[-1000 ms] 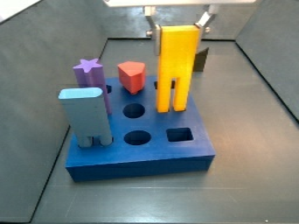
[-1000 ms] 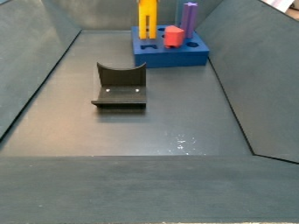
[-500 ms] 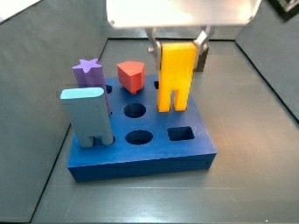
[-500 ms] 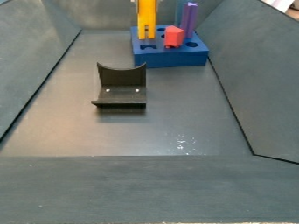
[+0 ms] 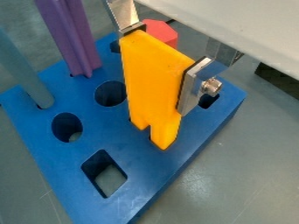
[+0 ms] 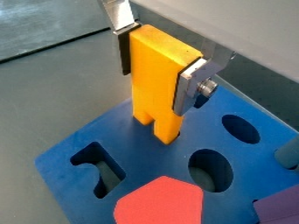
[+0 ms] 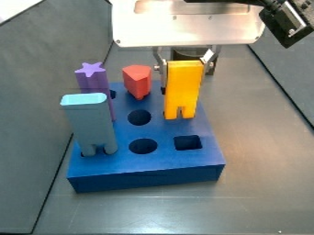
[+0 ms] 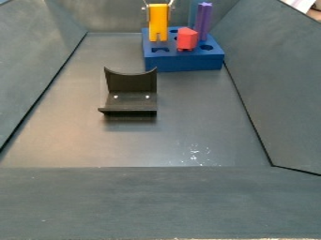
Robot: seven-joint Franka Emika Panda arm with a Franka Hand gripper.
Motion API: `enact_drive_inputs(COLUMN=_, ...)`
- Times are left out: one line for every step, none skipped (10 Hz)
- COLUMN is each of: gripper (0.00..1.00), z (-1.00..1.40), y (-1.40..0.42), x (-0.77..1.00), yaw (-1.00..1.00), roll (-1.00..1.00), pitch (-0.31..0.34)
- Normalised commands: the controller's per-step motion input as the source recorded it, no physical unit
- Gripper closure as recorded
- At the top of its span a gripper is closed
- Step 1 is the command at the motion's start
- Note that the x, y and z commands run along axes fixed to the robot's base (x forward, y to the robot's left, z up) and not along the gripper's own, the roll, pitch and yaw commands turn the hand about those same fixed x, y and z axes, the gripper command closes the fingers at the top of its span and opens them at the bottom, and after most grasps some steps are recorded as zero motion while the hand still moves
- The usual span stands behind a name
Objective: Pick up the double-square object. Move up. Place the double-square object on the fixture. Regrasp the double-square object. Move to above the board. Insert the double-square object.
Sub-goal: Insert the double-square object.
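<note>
The claw (image 5: 163, 54) grips the double-square object (image 5: 158, 87) near its upper end; in both wrist views a silver finger plate (image 6: 193, 83) presses flat against each of two opposite faces of the yellow-orange block. The block stands upright over the board (image 7: 196, 162), its two square prongs lowered to the blue slab's top surface, as a side view (image 7: 182, 89) and a wrist view (image 6: 159, 80) show; how deep the prongs sit cannot be told. On the board also stand a red rounded-triangle peg (image 7: 138, 81), a purple star peg (image 7: 90, 77) and a tall light-blue block (image 7: 90, 124); round holes and a square hole (image 7: 188, 142) lie open near the front edge. The fixture (image 8: 128, 91) rests on the grey tabletop (image 8: 163, 150), well apart from the board (image 8: 201, 62).
</note>
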Motion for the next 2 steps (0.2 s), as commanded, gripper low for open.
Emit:
enact_drive_inputs(gripper=1.00, z=0.00, y=0.00, x=0.00, yaw=-0.02, roll=-0.01, pitch=0.000)
enact_drive_inputs(gripper=1.00, z=0.00, y=0.00, x=0.00, yaw=0.00, roll=0.00, pitch=0.000)
